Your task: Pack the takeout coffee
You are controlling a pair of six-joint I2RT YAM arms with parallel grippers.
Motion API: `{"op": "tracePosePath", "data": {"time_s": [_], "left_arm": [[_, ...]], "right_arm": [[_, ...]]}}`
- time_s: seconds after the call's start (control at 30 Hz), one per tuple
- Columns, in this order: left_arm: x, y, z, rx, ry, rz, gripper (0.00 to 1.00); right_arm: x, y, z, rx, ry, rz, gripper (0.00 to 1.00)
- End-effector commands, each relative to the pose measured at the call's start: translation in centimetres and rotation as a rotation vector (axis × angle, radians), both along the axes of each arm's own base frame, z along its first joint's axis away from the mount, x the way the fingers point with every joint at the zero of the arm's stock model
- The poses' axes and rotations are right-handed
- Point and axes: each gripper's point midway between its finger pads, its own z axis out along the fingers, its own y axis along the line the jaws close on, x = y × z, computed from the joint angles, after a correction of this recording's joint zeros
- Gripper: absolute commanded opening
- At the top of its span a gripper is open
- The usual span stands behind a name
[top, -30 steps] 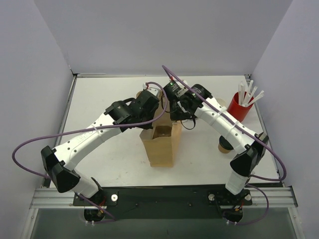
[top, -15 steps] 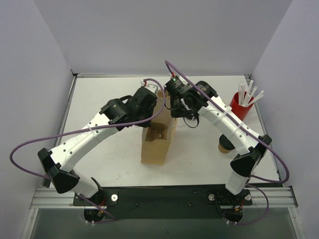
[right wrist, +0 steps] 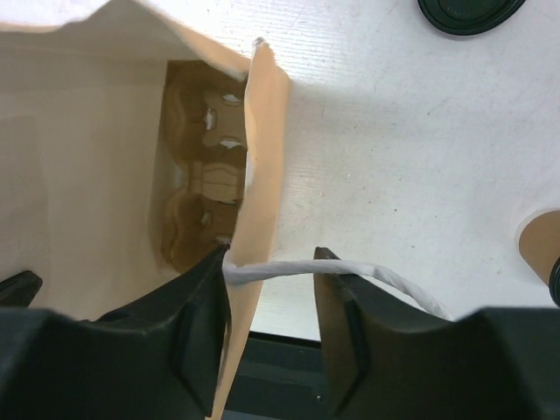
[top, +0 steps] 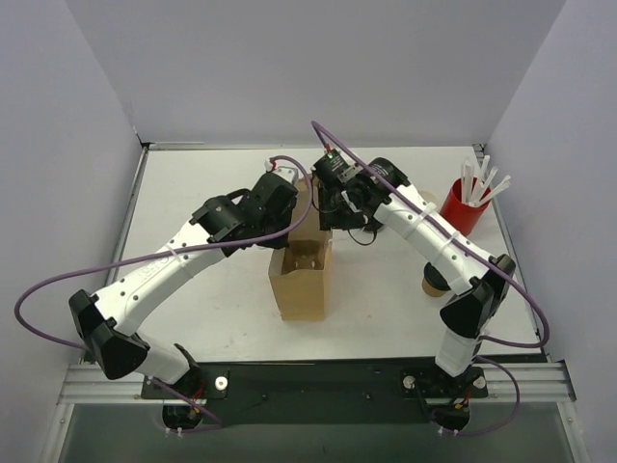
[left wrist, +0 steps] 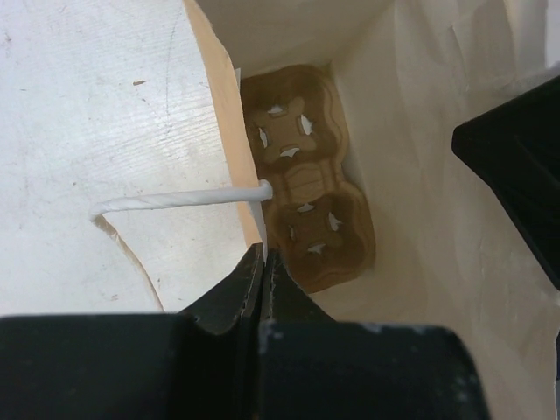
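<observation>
The brown paper bag (top: 301,294) stands open in the middle of the table, with a brown cup carrier (left wrist: 306,192) flat on its bottom. My left gripper (left wrist: 262,254) is shut on the bag's left rim, beside a white twisted handle (left wrist: 175,199). My right gripper (right wrist: 271,258) is open and straddles the bag's right wall (right wrist: 258,157) and its white handle (right wrist: 367,273). In the top view both grippers, left (top: 291,220) and right (top: 333,220), sit at the bag's sides. The takeout coffee (top: 436,283), a small brown cup with a dark lid, stands to the right, partly hidden by my right arm.
A red cup (top: 463,207) of white sticks stands at the back right. A tan cup shape (top: 425,200) shows beside it behind my right arm. A black round object (right wrist: 468,10) lies on the table at the top edge of the right wrist view.
The bag has shifted a little to the left and its mouth is narrower. Both grippers moved slightly left with it and stay at its rim.
</observation>
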Motion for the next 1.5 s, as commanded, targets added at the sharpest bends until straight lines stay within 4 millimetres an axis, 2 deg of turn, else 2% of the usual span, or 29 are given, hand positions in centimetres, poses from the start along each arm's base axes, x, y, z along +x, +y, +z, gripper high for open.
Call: {"op": "tracePosePath", "data": {"time_s": [0.0, 0.2, 0.3, 0.57, 0.67, 0.83, 0.9, 0.93, 0.97, 1.0, 1.03, 1.1, 1.13, 1.17, 1.23, 1.27, 1.33, 1.37, 1.47], "left_arm": [[0.0, -0.3, 1.5, -0.071, -0.030, 0.012, 0.00], [0.0, -0.3, 1.8, -0.104, -0.041, 0.032, 0.00], [0.1, -0.4, 2.0, -0.127, -0.044, 0.049, 0.00], [0.2, -0.6, 2.5, -0.157, -0.054, 0.064, 0.00], [0.4, -0.3, 2.3, -0.152, -0.055, 0.084, 0.00], [0.3, -0.3, 2.7, -0.183, -0.060, 0.094, 0.00], [0.2, -0.6, 3.1, -0.205, -0.061, 0.084, 0.01], [0.2, -0.6, 3.3, -0.212, -0.066, 0.084, 0.05], [0.1, -0.6, 3.5, -0.219, -0.071, 0.080, 0.17], [0.2, -0.7, 3.7, -0.228, -0.078, 0.078, 0.21], [0.2, -0.6, 4.0, -0.234, -0.087, 0.076, 0.24], [0.2, -0.5, 4.6, -0.246, -0.108, 0.073, 0.34], [0.2, -0.3, 4.8, -0.243, -0.115, 0.069, 0.36], [0.2, -0.2, 5.1, -0.245, -0.126, 0.066, 0.37], [0.3, -0.1, 5.7, -0.236, -0.143, 0.052, 0.39], [0.3, 0.0, 5.6, -0.224, -0.145, 0.047, 0.39], [0.7, 0.5, 5.7, -0.191, -0.163, 0.041, 0.39], [0.7, 0.7, 5.5, -0.174, -0.161, 0.039, 0.39], [0.8, 1.6, 5.3, -0.150, -0.178, 0.030, 0.39]], "right_arm": [[-0.2, -0.2, 4.4, 0.098, -0.081, 0.001, 0.40], [-1.3, 1.0, 7.8, 0.249, -0.125, 0.023, 0.48], [-1.7, 1.4, 8.9, 0.306, -0.139, 0.023, 0.51], [-1.3, 2.0, 9.5, 0.409, -0.189, -0.001, 0.52], [-1.1, 1.5, 11.5, 0.467, -0.258, -0.016, 0.52], [-1.5, -0.6, 16.1, 0.530, -0.391, -0.042, 0.54], [-2.0, -2.6, 17.6, 0.537, -0.445, -0.092, 0.55], [-2.1, -3.4, 17.7, 0.527, -0.458, -0.117, 0.56], [-2.0, -5.1, 17.5, 0.486, -0.478, -0.178, 0.56], [-2.4, -6.5, 17.8, 0.483, -0.494, -0.211, 0.57], [-2.6, -7.3, 17.2, 0.460, -0.487, -0.231, 0.58], [-3.4, -10.0, 15.5, 0.372, -0.458, -0.291, 0.59], [-3.5, -11.3, 14.8, 0.333, -0.449, -0.331, 0.59], [-4.5, -12.8, 12.8, 0.275, -0.411, -0.356, 0.60], [-5.0, -15.3, 10.4, 0.223, -0.370, -0.431, 0.60], [-5.9, -16.5, 8.1, 0.182, -0.324, -0.458, 0.60], [-6.9, -18.0, 5.3, 0.147, -0.260, -0.505, 0.61], [-7.7, -19.7, 2.8, 0.098, -0.201, -0.556, 0.61], [-9.1, -21.8, -0.3, 0.037, -0.116, -0.631, 0.61]]}}
